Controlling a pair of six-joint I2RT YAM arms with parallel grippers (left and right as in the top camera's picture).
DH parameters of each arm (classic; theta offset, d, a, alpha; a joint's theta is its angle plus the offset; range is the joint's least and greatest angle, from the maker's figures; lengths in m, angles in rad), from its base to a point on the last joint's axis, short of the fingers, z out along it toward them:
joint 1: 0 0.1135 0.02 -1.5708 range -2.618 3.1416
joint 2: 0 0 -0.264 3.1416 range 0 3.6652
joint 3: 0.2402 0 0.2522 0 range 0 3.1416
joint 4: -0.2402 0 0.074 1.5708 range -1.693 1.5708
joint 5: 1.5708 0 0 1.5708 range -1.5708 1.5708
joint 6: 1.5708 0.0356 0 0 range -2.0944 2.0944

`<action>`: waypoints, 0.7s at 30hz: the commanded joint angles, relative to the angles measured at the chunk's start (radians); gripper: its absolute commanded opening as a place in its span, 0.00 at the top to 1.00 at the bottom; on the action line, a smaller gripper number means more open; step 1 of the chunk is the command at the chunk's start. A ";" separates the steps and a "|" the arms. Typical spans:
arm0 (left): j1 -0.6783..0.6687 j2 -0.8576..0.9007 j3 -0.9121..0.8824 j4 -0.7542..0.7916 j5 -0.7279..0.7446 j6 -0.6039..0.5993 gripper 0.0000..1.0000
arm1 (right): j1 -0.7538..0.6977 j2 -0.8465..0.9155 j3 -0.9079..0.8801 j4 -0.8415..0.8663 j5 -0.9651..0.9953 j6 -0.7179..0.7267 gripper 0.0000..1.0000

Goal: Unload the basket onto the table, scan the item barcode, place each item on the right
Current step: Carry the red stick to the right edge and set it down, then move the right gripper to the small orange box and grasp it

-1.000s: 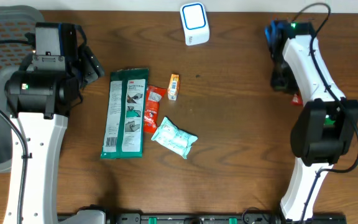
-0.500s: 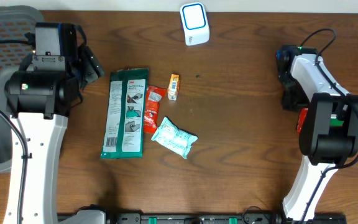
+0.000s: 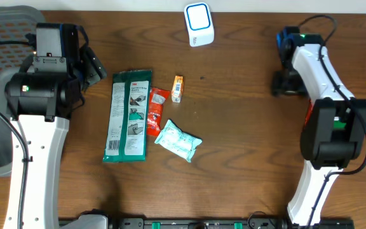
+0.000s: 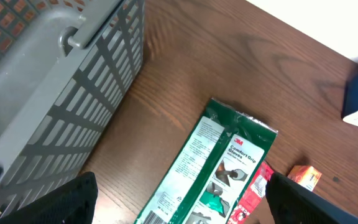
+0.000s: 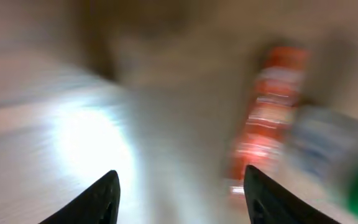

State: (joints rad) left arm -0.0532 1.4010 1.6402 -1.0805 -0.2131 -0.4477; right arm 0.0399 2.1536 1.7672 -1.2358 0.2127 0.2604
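Note:
Several items lie mid-table: a green 3M package (image 3: pixel 130 114) (image 4: pixel 219 165), a red packet (image 3: pixel 154 111), a small orange box (image 3: pixel 177 88) (image 4: pixel 304 177) and a pale teal packet (image 3: pixel 178 141). The white and blue scanner (image 3: pixel 199 24) stands at the back edge. My left gripper (image 3: pixel 91 67) (image 4: pixel 185 205) hovers open to the left of the green package, empty. My right gripper (image 3: pixel 283 83) (image 5: pixel 182 199) is open at the right with nothing between its fingers. Its view is blurred, with a red item (image 5: pixel 267 118) smeared ahead. The same red item (image 3: pixel 308 113) peeks out beside the right arm.
A grey slatted basket (image 4: pixel 48 87) (image 3: pixel 5 28) stands at the far left, close to the left arm. The right arm's body (image 3: pixel 332 137) stretches down the right side of the wooden table (image 3: pixel 246 159).
My right gripper has gone from shut to open and swung back left. The red item beside the right arm now lies free. The left arm has not moved.

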 commanded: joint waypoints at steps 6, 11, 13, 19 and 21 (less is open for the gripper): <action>0.004 0.003 0.016 -0.003 -0.013 0.002 0.13 | 0.170 0.012 0.012 0.142 -0.621 -0.058 0.39; 0.004 0.003 0.016 -0.003 -0.013 0.002 0.13 | 0.293 0.012 0.012 0.242 -0.613 0.015 0.33; 0.004 0.003 0.016 -0.003 -0.013 0.002 0.13 | 0.344 0.012 0.012 0.290 -0.566 0.066 0.28; 0.004 0.003 0.016 -0.003 -0.013 0.002 0.13 | 0.487 0.012 0.012 0.426 -0.317 0.232 0.22; 0.004 0.003 0.016 -0.003 -0.013 0.002 0.13 | 0.521 0.012 0.012 0.452 -0.253 0.289 0.21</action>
State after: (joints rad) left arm -0.0532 1.4010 1.6398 -1.0805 -0.2131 -0.4477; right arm 0.5159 2.1536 1.7676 -0.8059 -0.1959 0.4141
